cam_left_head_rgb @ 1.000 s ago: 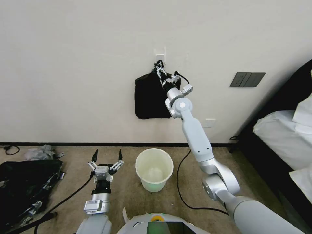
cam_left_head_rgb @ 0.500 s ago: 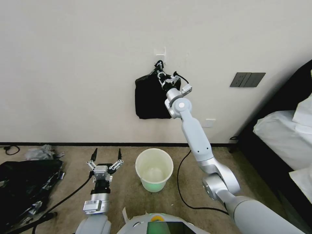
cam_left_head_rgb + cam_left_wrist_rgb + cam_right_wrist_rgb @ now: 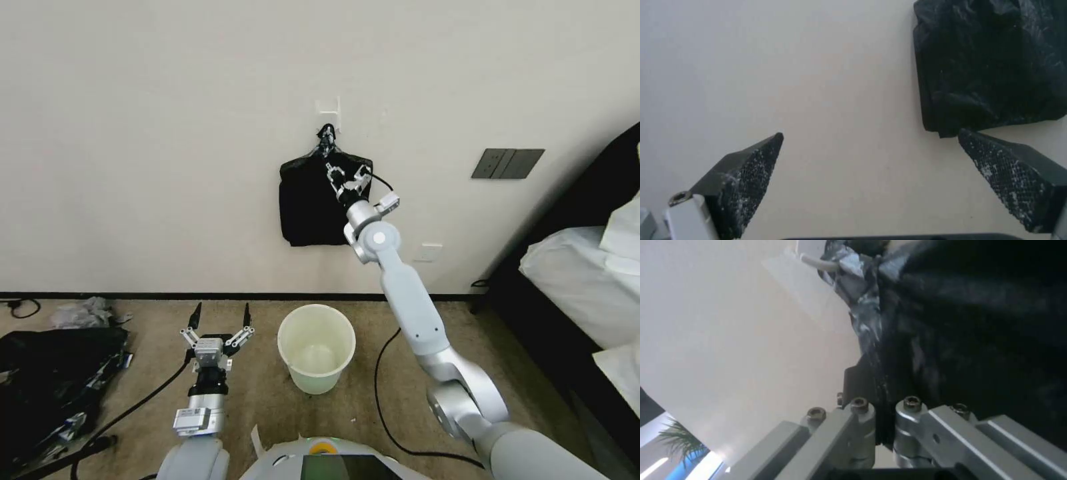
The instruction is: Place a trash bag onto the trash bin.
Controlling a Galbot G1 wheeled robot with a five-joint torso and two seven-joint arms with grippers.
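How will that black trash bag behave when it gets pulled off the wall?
Probably floppy: the trash bag hangs crinkled from the wall hook. Likely light and slippery, given its glossy film pinched in the right hand.

1. The right arm [image 3: 408, 303] is built of smooth, rounded silver-grey links joined by fat cylindrical joints; one joint carries a flat white round cap.
2. A thin black cable loops beside its wrist, next to a small white boxy module.
3. The right end effector [image 3: 341, 175] is bare metal linkage with hex-socket bolts at the pivots, seen close in the right wrist view [image 3: 882, 400].
4. The left end effector [image 3: 219, 319] has silver linkage and black pointed fingers [image 3: 746, 180] with a fine knurled, white-scuffed grip face.
5. Its wrist is a black collar above a silver band bearing a small label.
6. The base front is white with a green light and a dark screen.
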